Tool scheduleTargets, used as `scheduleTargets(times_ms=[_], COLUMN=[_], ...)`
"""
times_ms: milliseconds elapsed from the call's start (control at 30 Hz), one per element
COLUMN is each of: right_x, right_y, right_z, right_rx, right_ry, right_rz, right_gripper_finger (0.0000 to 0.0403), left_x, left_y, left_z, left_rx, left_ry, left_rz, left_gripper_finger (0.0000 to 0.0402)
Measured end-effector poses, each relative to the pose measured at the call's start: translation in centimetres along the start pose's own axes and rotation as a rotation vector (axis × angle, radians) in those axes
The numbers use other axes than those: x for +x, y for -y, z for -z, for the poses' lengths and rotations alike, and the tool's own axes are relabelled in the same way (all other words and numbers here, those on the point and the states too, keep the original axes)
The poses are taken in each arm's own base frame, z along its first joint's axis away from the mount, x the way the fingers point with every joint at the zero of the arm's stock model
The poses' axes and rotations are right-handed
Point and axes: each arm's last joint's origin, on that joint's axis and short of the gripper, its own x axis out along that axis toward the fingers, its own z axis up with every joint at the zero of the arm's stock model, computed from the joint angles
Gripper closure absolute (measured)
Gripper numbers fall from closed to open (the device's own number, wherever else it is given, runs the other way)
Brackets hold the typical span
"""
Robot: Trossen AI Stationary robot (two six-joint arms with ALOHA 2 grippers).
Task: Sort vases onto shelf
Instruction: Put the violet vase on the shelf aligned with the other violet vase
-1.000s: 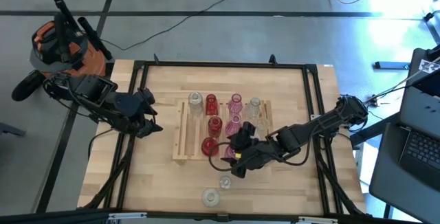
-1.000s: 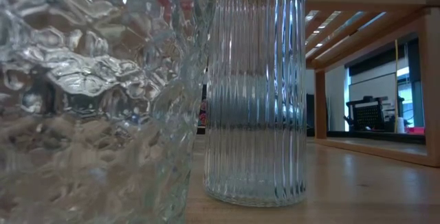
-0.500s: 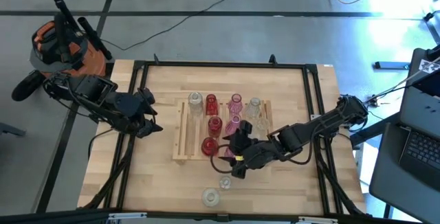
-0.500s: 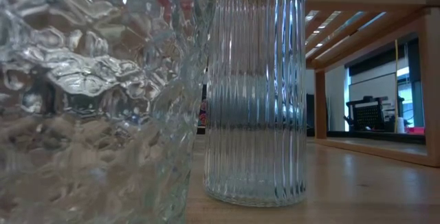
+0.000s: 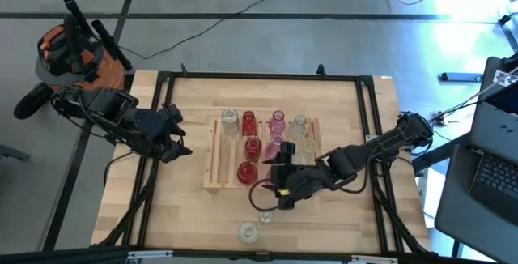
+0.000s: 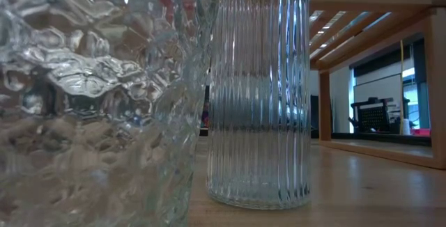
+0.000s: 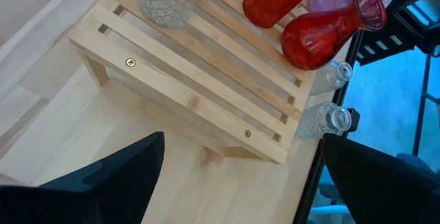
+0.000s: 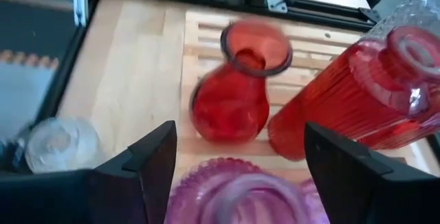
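High view looks straight down; low view sits close behind clear vases (image 6: 258,88).

So the bench (image 5: 340,102) is a pale wood top in a black frame. The slatted shelf (image 5: 212,167) sits in the middle of it, carrying clear, pink and red vases (image 5: 248,172). Two clear vases (image 5: 248,232) stand straight on the bench, near its front edge.

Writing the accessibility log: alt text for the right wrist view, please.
The right gripper hangs over a pink vase that sits between its two dark fingers. Beyond stand a round red vase and a ribbed red vase on the slatted shelf.
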Motion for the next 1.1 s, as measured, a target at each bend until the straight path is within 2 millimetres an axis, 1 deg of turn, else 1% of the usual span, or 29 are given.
scheduleTargets(times_ms=[167, 300, 567, 667, 867, 967, 1033, 1100], right_x=[0.0, 0.0, 0.0, -0.3, -2.3, -3.0, -3.6, -3.9], right_y=[0.1, 0.2, 0.1, 0.5, 2.2, 3.2, 3.8, 4.6], right_z=[0.2, 0.2, -0.6, -0.9, -2.3, -3.3, -4.1, -4.7], right_rx=[-0.064, -0.076, -0.075, -0.058, -0.021, -0.041, -0.058, -0.066], right_ry=[-0.021, -0.017, 0.062, 0.083, 0.185, 0.200, 0.225, 0.226], right_rz=[0.020, 0.038, 0.039, 0.040, 0.109, 0.117, 0.120, 0.116], right_gripper_finger=[0.0139, 0.0139, 0.0139, 0.0139, 0.0139, 0.0140, 0.0150, 0.0174], left_x=[0.0, 0.0, 0.0, 0.0, 0.0, 0.1, 0.2, 0.4], left_y=[0.0, 0.0, 0.0, 0.1, 0.3, 0.4, 0.4, 0.6], left_z=[0.0, 0.0, 0.0, -0.2, -0.4, -0.4, -0.4, -0.5], left_rx=[0.000, -0.001, -0.003, -0.007, -0.012, -0.012, -0.012, -0.012], left_ry=[0.000, 0.000, 0.008, 0.024, 0.053, 0.057, 0.055, 0.053], left_rz=[0.000, 0.000, -0.005, 0.010, 0.019, 0.014, 0.014, 0.011], left_gripper_finger=[0.0015, 0.0015, 0.0015, 0.0015, 0.0015, 0.0015, 0.0015, 0.0015])
